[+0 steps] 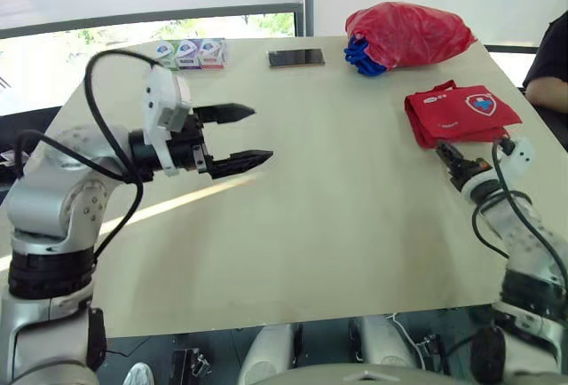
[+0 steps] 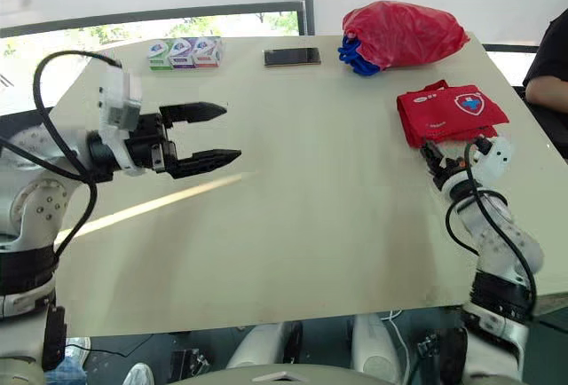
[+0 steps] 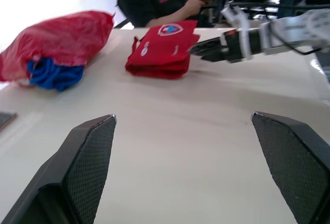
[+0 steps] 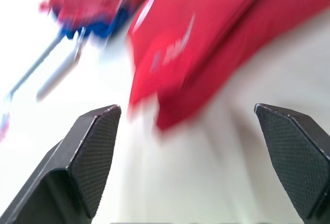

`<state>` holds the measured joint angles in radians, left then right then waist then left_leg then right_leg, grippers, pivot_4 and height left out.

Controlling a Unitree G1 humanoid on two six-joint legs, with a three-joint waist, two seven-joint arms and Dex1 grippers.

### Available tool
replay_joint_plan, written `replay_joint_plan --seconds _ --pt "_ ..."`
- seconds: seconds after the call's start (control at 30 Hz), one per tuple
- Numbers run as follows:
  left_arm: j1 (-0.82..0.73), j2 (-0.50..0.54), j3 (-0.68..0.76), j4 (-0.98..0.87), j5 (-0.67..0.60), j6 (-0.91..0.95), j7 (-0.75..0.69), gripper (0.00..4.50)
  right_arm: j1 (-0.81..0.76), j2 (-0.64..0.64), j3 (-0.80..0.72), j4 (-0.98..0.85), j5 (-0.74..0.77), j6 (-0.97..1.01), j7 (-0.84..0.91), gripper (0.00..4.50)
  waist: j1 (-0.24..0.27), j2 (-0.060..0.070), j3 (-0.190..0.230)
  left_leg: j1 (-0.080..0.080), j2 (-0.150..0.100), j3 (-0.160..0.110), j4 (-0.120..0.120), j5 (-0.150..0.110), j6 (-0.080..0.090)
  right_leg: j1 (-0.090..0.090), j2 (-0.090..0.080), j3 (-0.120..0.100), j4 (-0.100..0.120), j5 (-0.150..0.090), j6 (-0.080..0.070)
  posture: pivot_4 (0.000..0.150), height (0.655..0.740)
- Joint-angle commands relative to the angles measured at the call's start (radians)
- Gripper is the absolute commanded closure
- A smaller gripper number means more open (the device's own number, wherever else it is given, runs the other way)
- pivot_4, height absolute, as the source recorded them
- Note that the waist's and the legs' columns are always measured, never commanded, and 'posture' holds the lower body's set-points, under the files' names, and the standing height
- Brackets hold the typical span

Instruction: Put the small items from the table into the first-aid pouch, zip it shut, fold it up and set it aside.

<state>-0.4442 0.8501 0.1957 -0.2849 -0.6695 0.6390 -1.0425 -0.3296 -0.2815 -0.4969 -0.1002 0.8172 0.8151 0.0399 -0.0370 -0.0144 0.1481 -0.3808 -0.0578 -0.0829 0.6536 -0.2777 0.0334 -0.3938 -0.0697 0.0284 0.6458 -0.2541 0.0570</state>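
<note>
Two grippers are over the table (image 1: 337,243), both with fingers spread. The left gripper (image 1: 258,134) hangs above the left half of the tabletop, its two black fingers wide apart and holding nothing, pointing across toward the right side. The right gripper (image 1: 445,151) sits low near the right edge, and its wrist view shows its fingers (image 4: 93,157) set wide, with nothing between them. Its tips are at the near edge of the first-aid pouch (image 1: 461,112), and whether they touch it cannot be told. A broad bare stretch of tabletop lies between the two grippers and runs down to the near edge. The pouch lies close to the table's right edge, with a person (image 1: 550,57) in a dark top seated just past that edge. Along the far edge are a red plastic bag (image 1: 410,32) with a blue bundle (image 1: 362,57) showing at its left end, a dark phone (image 1: 296,58) lying flat, and three small boxes (image 1: 191,52) in a row toward the far left corner. The pouch is red fabric, folded over into a flat stack of layers, with a white shield bearing a blue cross and some white lettering on its upper face.
</note>
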Motion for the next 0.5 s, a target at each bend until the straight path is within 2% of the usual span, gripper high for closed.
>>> replay_joint_plan --seconds 0.03,0.1,0.17,0.23,0.37,0.5 --pt "0.132 -0.026 0.042 -0.119 -0.002 -0.003 0.075 0.0 0.166 -0.199 0.109 -0.198 -0.034 -0.041 0.31 0.07 0.0 0.001 0.0 0.0 0.0 0.0 -0.001 0.0 0.001 0.0 0.0 0.0 -0.001 0.0 0.0 0.15 0.74" --pt "0.188 -0.037 0.06 -0.139 -0.006 -0.007 0.1 0.0 0.239 -0.264 0.137 -0.227 -0.059 -0.091 0.414 0.07 0.002 -0.001 -0.001 0.001 0.001 0.001 -0.001 -0.001 0.002 0.002 0.001 0.0 -0.003 0.0 0.0 0.15 0.74" --pt "0.284 -0.068 0.102 -0.147 -0.035 -0.001 0.124 0.0 0.358 -0.354 0.174 -0.255 -0.158 -0.235 0.566 0.07 0.003 -0.003 -0.001 0.0 0.003 0.0 -0.001 -0.002 0.002 0.002 0.0 -0.001 -0.003 0.0 0.0 0.15 0.74" --pt "0.408 -0.068 0.114 -0.167 0.01 -0.056 0.102 0.0 0.454 -0.407 0.187 -0.268 -0.228 -0.367 0.694 0.07 0.002 -0.003 -0.001 0.001 0.004 0.001 -0.001 -0.003 0.005 0.002 -0.001 0.0 -0.003 0.0 0.0 0.15 0.74" --pt "0.561 -0.072 0.159 -0.177 0.043 -0.098 0.113 0.0 0.539 -0.421 0.159 -0.24 -0.275 -0.527 0.811 0.07 0.006 -0.003 -0.001 0.002 0.005 0.002 -0.001 -0.003 0.004 0.003 -0.001 0.0 -0.003 0.0 0.0 0.15 0.74" --pt "0.642 -0.076 0.169 -0.202 0.101 -0.166 0.129 0.0 0.565 -0.423 0.132 -0.205 -0.277 -0.582 0.868 0.07 0.021 -0.003 -0.001 0.003 0.005 0.002 -0.001 -0.003 0.004 0.003 -0.001 0.0 -0.004 0.0 -0.001 0.15 0.74"
